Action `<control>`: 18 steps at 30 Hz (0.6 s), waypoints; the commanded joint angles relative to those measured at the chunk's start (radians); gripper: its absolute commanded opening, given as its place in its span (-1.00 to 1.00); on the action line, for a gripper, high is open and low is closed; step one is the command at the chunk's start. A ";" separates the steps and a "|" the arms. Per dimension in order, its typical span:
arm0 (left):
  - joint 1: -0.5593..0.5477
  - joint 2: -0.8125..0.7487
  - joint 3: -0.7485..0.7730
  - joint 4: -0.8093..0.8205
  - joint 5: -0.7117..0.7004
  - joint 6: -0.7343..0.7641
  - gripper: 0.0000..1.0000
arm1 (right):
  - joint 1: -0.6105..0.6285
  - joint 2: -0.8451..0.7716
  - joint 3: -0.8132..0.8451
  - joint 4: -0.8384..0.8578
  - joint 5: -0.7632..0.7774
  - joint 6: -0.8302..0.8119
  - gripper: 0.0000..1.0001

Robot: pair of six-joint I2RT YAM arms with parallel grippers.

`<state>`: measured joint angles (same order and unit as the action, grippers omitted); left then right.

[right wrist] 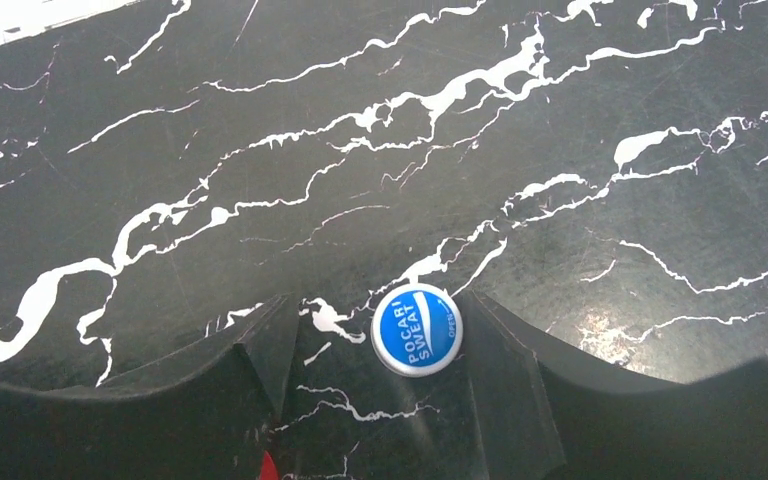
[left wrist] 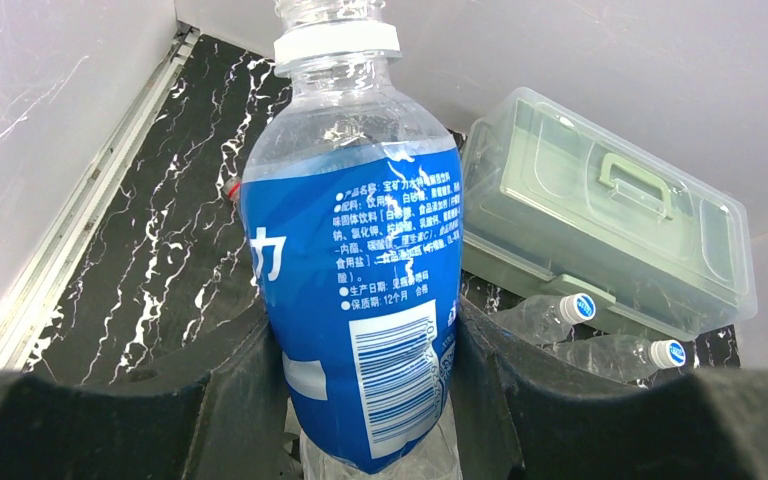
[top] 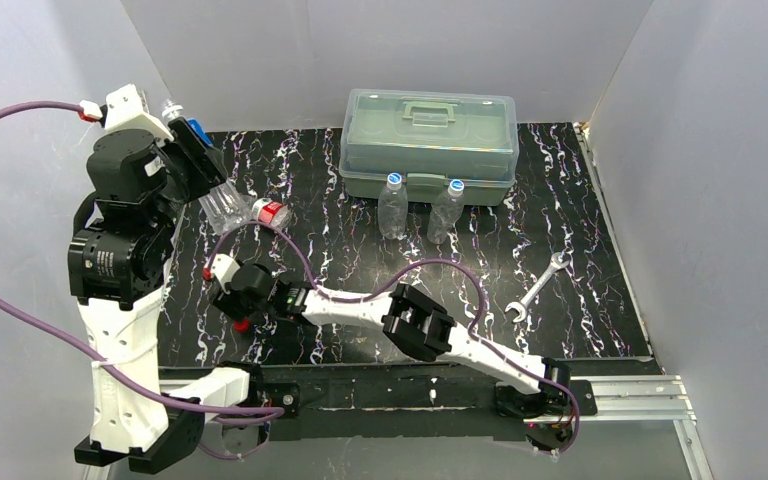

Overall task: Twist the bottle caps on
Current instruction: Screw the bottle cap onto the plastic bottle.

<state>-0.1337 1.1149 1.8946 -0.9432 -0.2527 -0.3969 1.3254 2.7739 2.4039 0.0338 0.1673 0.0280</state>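
A black mat (top: 580, 200) with white marble veins covers the table, and plain grey walls (top: 260, 50) close it on three sides. At the back stands a translucent lidded box (top: 428, 140). Just before it are two capped bottles (top: 392, 205) (top: 445, 210), and a silver wrench (top: 538, 288) lies to the right. A red-label bottle (top: 272, 213) lies near the left arm.

The left gripper (left wrist: 365, 330) is raised and pinches the blue-label bottle (left wrist: 355, 260), whose neck is uncapped. Only the right wrist view shows the blue cap (right wrist: 417, 330). It lies on the mat between the spread fingers of the right gripper (right wrist: 375, 310), close to one finger.
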 commanded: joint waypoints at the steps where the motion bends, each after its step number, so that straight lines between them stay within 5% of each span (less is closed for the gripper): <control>1: 0.002 -0.018 -0.020 0.001 0.020 0.001 -0.34 | 0.003 0.067 0.054 0.030 0.039 -0.018 0.37; 11: 0.003 -0.042 -0.139 0.037 0.089 0.018 -0.37 | -0.010 0.031 -0.015 0.034 0.098 -0.020 0.13; 18: 0.001 -0.069 -0.255 0.113 0.158 0.049 -0.41 | -0.029 -0.098 -0.175 0.027 0.146 -0.008 -0.25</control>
<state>-0.1337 1.0691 1.6733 -0.8989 -0.1513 -0.3786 1.3300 2.7525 2.3196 0.1375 0.2176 0.0296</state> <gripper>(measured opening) 0.486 0.424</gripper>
